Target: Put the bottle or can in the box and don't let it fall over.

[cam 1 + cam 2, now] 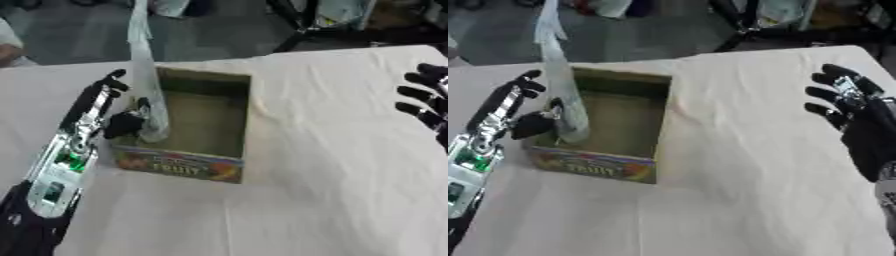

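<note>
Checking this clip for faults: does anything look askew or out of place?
Nothing spilled or damaged. The bottle stands nearly upright at the box's left wall, left hand beside it; right hand hangs open.

A lab or workshop: cloth-covered table (332, 150), black equipment stands (302, 30) behind.

Black-fingered left hand (109, 97) on a silver forearm with what seems a green light; right hand (859, 117) black.

Box (179, 167) — brown, colourful fruit print; bottle (144, 75) — clear; tablecloth (332, 175) white.
</note>
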Robot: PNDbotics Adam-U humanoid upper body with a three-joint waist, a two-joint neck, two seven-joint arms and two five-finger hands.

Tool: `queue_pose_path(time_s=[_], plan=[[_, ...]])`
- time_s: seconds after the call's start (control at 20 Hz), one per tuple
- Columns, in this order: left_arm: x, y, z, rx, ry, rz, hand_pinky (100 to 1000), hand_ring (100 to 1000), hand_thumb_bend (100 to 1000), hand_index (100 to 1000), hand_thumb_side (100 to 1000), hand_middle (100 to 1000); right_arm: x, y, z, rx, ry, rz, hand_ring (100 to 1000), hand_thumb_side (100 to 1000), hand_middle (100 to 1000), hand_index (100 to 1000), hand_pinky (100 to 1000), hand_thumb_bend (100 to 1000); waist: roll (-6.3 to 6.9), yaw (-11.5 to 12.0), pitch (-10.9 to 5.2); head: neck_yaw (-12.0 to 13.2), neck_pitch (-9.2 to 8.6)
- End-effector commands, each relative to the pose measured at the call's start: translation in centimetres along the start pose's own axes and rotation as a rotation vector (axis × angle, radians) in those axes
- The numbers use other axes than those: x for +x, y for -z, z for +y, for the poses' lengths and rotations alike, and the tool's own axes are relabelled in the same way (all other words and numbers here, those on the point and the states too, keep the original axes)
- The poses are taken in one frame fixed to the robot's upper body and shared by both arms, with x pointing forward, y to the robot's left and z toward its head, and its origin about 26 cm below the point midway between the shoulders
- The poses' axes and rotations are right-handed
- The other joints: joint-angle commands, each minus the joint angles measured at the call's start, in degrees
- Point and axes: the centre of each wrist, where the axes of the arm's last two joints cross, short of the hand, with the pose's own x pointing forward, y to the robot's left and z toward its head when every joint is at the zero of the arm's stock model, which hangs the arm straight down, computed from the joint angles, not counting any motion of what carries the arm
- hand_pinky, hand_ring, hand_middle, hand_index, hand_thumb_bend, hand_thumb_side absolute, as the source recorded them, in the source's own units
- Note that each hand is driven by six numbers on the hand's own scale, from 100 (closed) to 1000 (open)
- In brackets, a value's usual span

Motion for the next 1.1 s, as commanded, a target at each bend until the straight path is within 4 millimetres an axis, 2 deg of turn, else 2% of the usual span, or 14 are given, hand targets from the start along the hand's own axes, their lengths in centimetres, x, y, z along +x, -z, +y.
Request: queue_pose_path(time_s=[0.05, 0.15, 0.25, 0.5, 0.75, 0.9, 1.1], plan=[[0.3, -1.7, 3.0, 0.062, -0.005, -0.084, 1000, 832, 100, 996, 608, 767, 0.5, -0.1, -0.8, -0.064, -0.038, 0.044, 844, 1000, 801, 829, 825, 100, 0.06, 0.36, -1.06, -0.66, 0.83], [0.1, -2.6, 3.7, 0.07, -0.048, -0.115, 1000, 812, 100, 959, 584, 740, 0.5, -0.2, -0.7, -0.097, -0.038, 0.109, 844, 1000, 801, 829, 825, 100, 0.08, 0.5, -1.03, -0.78, 1.61], [0.1, -3.3, 4.5, 0.083, -0.1, -0.167, 1000, 768, 100, 921, 581, 672, 0.8, -0.3, -0.6, -0.109, -0.04, 0.13, 843, 1000, 800, 828, 825, 100, 0.0, 0.63, -1.06, -1.12, 2.07], [-0.1, -4.2, 5.8, 0.109, -0.209, -0.236, 1000, 748, 100, 810, 564, 647, 1.0, -0.3, -0.6, -0.118, -0.036, 0.132, 843, 1000, 801, 828, 825, 100, -0.3, 0.81, -1.1, -1.14, 2.13], [0.2, -5.6, 7.7, 0.217, -0.288, -0.273, 1000, 710, 100, 724, 566, 605, 1.1, -0.2, -0.7, -0.12, -0.036, 0.124, 844, 1000, 801, 828, 824, 100, -0.39, 1.09, -1.11, -1.21, 2.03], [0.3, -6.9, 8.5, 0.302, -0.359, -0.358, 1000, 647, 100, 755, 587, 555, 1.3, -0.1, -0.6, -0.115, -0.037, 0.11, 844, 1000, 801, 828, 824, 100, -0.43, 1.18, -1.01, -1.32, 1.47], [-1.2, -7.9, 8.5, 0.437, -0.503, -0.447, 1000, 658, 100, 827, 600, 575, 1.5, 0.1, -0.6, -0.11, -0.044, 0.092, 844, 1000, 802, 828, 823, 100, -0.34, 1.51, -0.89, -1.69, 0.93]])
